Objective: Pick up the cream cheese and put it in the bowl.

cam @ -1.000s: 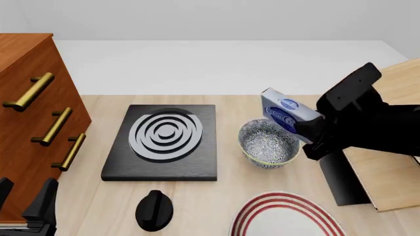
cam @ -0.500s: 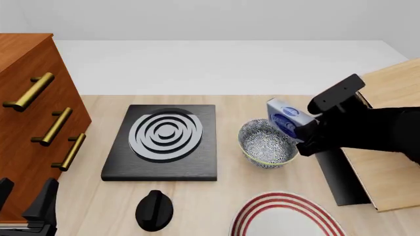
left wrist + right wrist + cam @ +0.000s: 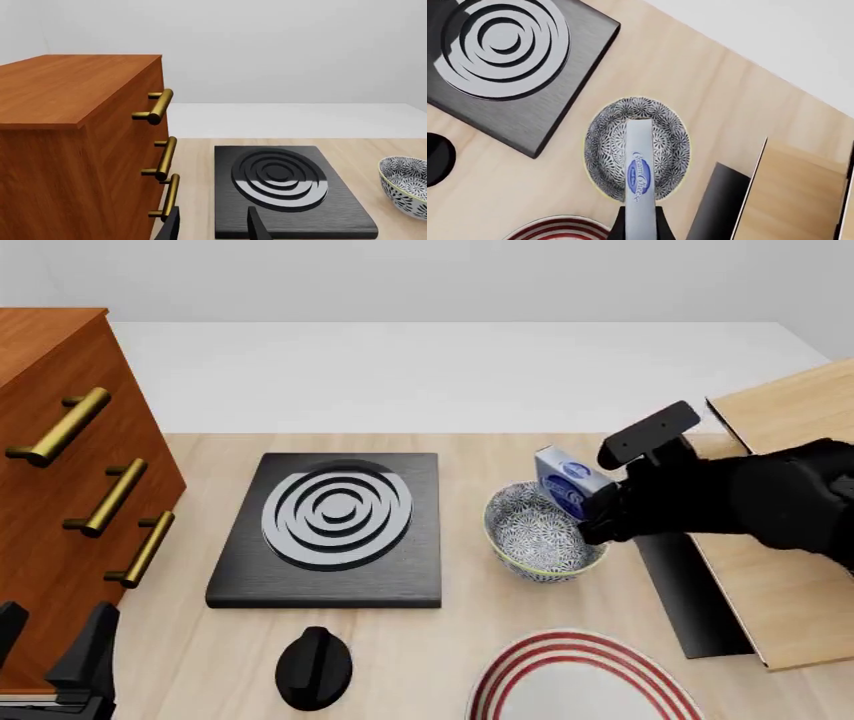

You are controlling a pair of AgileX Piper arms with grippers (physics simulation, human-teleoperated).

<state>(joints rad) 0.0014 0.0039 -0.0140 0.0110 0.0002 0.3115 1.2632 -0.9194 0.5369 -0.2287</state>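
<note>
The cream cheese point(image 3: 566, 480) is a flat grey-white box with a blue round logo. My right gripper point(image 3: 597, 506) is shut on it and holds it on edge, tilted, just above the right part of the speckled bowl point(image 3: 538, 533). In the right wrist view the cream cheese point(image 3: 639, 165) stands edge-on over the middle of the bowl point(image 3: 604, 145), between my right gripper's point(image 3: 640, 229) fingers. My left gripper point(image 3: 51, 642) is open and empty at the near left, beside the cabinet; it also shows in the left wrist view point(image 3: 212, 229).
A black hotplate point(image 3: 340, 525) with grey rings lies left of the bowl, with a black knob point(image 3: 314, 665) in front of it. A white plate with red rings point(image 3: 581, 680) is at the near edge. A wooden drawer cabinet point(image 3: 67, 470) stands left. A wooden box point(image 3: 787, 570) is right.
My right gripper has moved left and down with the cream cheese, from beside the bowl's right rim to over the bowl. The left arm has not moved.
</note>
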